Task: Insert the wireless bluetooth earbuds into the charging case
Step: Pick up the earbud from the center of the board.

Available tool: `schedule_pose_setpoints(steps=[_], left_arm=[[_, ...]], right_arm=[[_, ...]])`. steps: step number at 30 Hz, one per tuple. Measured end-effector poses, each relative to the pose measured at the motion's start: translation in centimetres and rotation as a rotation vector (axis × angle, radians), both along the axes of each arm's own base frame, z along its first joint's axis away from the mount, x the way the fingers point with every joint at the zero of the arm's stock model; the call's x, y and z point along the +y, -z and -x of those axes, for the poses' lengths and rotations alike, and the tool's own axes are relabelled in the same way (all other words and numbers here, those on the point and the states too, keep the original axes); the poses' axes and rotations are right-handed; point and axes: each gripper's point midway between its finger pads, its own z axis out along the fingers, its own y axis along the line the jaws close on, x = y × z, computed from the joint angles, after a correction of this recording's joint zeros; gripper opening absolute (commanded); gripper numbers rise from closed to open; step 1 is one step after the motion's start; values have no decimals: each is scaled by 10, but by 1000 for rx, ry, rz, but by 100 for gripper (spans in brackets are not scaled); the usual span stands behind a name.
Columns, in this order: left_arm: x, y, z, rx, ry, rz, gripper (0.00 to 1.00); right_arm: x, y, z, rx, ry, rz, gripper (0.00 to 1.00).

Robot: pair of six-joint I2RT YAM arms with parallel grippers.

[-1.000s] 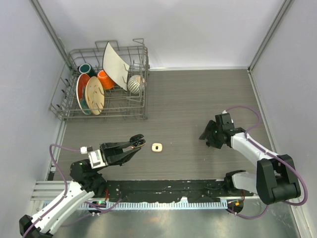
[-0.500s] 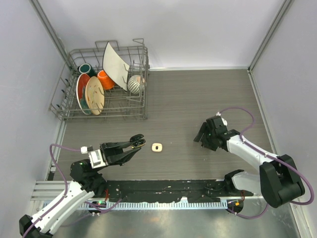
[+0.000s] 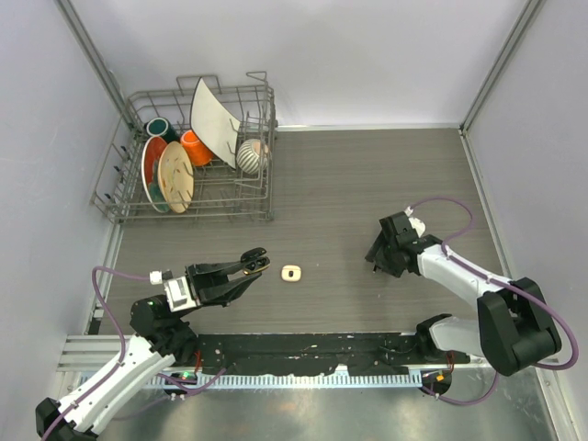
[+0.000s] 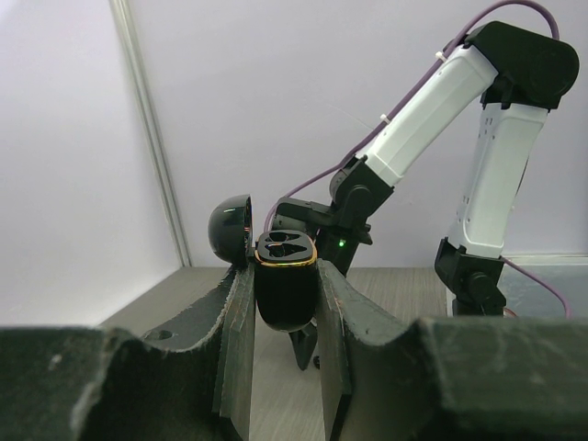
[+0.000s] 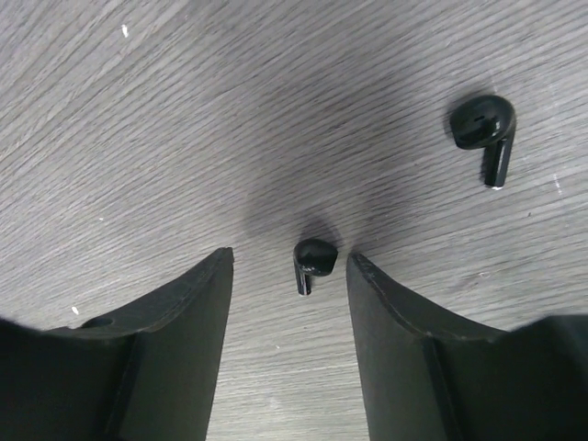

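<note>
Right pincer [image 5: 289, 259] is shifting slightly right, straddling black earbud [image 5: 313, 257], partly open, holding nothing; needs centring before closing. Left pincer [image 4: 285, 271] is clamping charging case [image 4: 284, 301].

Table [image 3: 367, 175]: grey-brown wood-grain top, walls on three sides.
Far-left corner: wire rack [image 3: 197, 219] stands on the top, close to both walls.
Centre: small cream oval item [image 3: 291, 273], lying alone, well apart from the rack; kind not clear.
Right side: black earbud [image 5: 315, 255] lies flat, stem pointing down in the right wrist view; second black earbud [image 5: 480, 129] near it, not touching.
Surface: a few white specks [image 5: 124, 30] on the grain.
</note>
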Motion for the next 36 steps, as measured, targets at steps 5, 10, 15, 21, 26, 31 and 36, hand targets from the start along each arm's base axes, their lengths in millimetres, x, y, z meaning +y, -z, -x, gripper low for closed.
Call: schedule_pose_setpoints(steps=[5,10,15,21,26,31,36], left_arm=[[0,1,-1,4,-1,-3,0],[-1,2,-1,8,-2,-6,0],[0,2,-2,10,-7,-4,0],[0,3,-2,12,-8,-6,0],[0,2,-2,11,-8,-6,0],[0,2,-2,11,-8,-5,0],[0,2,-2,9,-9,-3,0]], right_arm=[[-3,2,0,11,22,13,45],[-4,3,1,20,29,18,41],[-4,4,1,24,31,22,37],[-4,4,-1,19,33,19,35],[-4,4,-1,20,33,20,34],[-2,5,-3,18,10,27,34],[-1,5,-5,21,-25,49,35]])
